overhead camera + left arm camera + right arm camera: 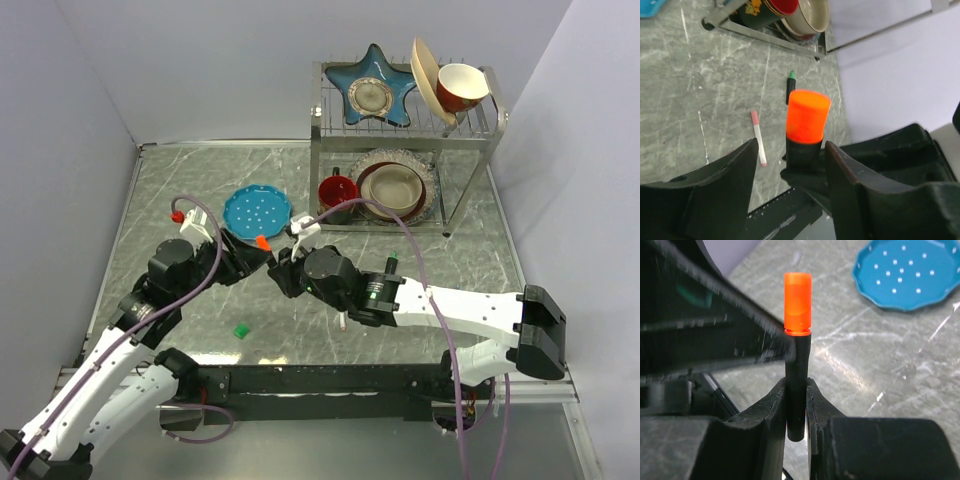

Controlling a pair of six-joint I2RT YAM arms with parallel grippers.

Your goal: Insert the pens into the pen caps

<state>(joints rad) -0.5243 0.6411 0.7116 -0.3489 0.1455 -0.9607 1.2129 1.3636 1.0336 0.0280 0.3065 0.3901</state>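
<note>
A: Where is the orange cap found?
B: The orange cap is seen seated on the tip of the black marker, which is clamped between the narrow jaws of the right gripper, above the worktop.
A: And the left gripper?
B: Its jaws are spread wide, either side of the cap, untouching. It should be drawn straight back, so the cap is not nudged askew.

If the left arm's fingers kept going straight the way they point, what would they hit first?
Most likely the orange cap on the black marker: it stands right between the left gripper's open fingers, with the right gripper gripping the marker below. Exact depth is unclear.
</note>
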